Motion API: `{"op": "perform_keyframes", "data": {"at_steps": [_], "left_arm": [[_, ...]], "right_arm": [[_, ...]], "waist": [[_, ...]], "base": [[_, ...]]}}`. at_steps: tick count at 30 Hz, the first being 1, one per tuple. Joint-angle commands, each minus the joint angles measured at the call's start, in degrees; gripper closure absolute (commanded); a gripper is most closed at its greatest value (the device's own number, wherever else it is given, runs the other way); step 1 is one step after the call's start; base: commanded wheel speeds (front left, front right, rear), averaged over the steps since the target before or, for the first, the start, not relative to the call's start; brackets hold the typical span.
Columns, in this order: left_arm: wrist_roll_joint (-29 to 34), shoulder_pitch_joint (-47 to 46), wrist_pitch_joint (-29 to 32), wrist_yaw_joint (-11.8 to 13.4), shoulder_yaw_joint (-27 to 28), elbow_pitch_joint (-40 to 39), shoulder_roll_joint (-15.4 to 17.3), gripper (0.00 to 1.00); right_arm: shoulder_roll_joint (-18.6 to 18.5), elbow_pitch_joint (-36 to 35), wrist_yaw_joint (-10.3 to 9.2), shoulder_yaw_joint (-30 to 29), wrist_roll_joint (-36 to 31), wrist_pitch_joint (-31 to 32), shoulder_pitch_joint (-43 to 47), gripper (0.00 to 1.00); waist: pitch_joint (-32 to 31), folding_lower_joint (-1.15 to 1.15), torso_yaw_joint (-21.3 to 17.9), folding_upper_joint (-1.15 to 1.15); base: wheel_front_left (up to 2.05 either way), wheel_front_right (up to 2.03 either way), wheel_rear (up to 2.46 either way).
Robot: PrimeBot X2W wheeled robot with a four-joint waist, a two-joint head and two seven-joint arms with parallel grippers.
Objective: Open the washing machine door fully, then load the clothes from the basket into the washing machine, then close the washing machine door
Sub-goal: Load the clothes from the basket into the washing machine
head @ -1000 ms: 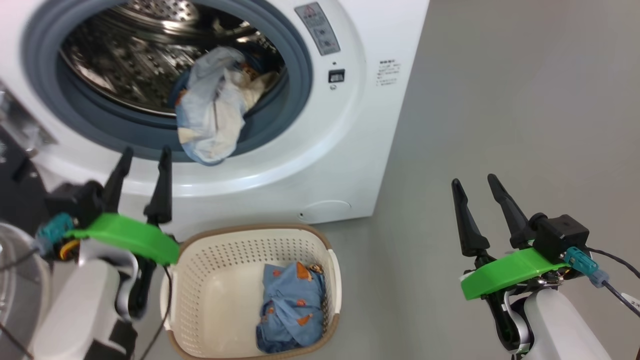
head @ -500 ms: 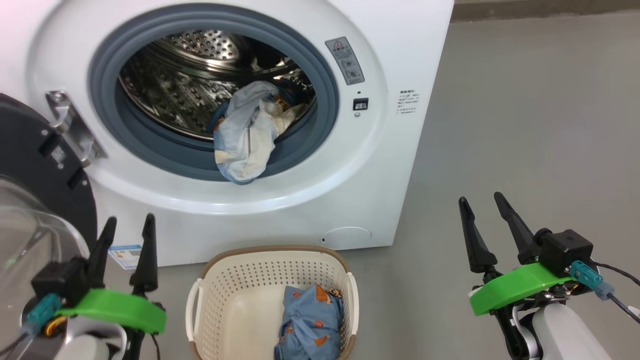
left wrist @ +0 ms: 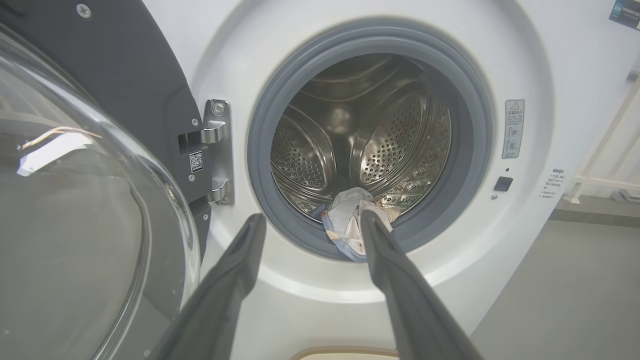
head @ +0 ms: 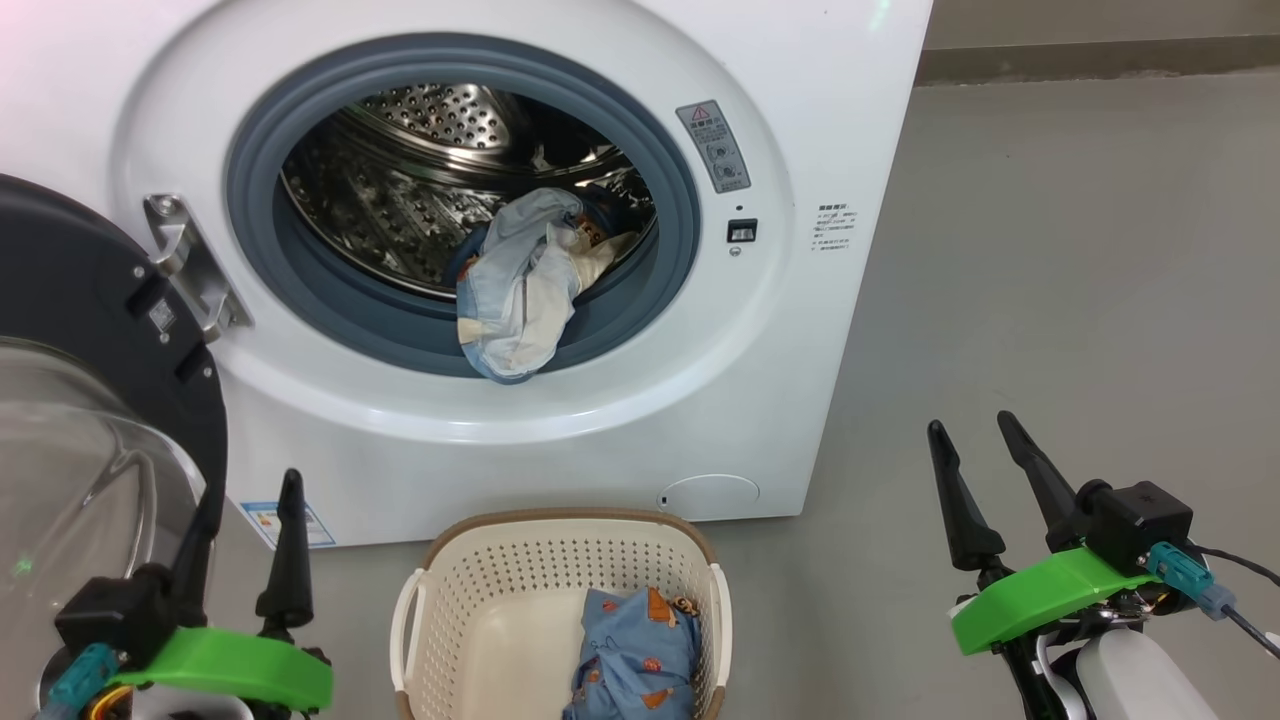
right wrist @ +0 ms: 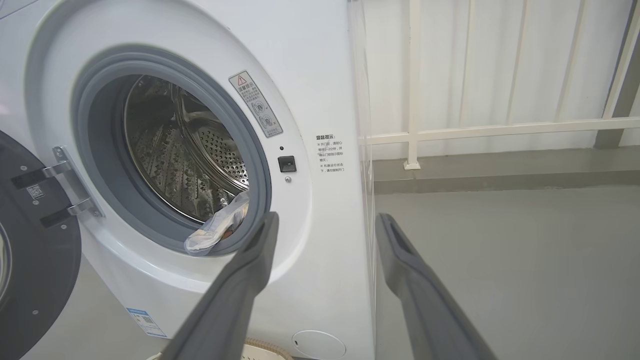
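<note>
The white washing machine stands with its door swung wide to the left, glass bowl toward me. One pale blue and cream piece of the clothes lies at the drum's mouth and hangs over the grey gasket; it also shows in the wrist views. A blue bear-print garment lies in the cream basket on the floor before the machine. My left gripper is open and empty, left of the basket beside the door. My right gripper is open and empty over the floor to the right.
The open door's glass bowl bulges close to my left arm. Grey floor stretches to the right of the machine. A white railing stands beyond the machine's right side. A steel hinge joins door and front panel.
The head camera has shifted, so the whole scene slid down and right. My left gripper has drawn back from the drum opening toward the lower left, still open. The garment stays draped on the gasket.
</note>
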Motion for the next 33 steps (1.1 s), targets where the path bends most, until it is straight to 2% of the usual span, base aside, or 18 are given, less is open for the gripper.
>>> {"op": "perform_keyframes", "data": {"at_steps": [1, 23, 33], "left_arm": [[0.2, -0.5, -0.4, 0.4, 2.3, -1.9, 1.2, 0.0], [-0.6, -0.1, -0.4, 0.7, 1.8, -2.1, 1.0, 0.0], [-1.5, -2.4, 2.6, 0.0, 0.5, -0.7, 1.0, 0.0]], "right_arm": [[-0.6, -1.4, 0.25, 1.4, 0.7, -0.5, -0.7, 0.0], [-1.1, -1.1, 0.25, 2.3, 0.7, -0.5, -0.9, 0.0], [-0.9, -1.4, 0.25, 2.6, 0.5, -0.5, -1.7, 0.0]], "waist": [[0.1, 0.0, 0.0, 0.0], [0.7, 0.0, -0.9, 0.0], [2.0, 0.0, -3.5, 0.0]], "base": [[0.0, 0.0, 0.0], [0.0, 0.0, 0.0], [0.0, 0.0, 0.0]]}}
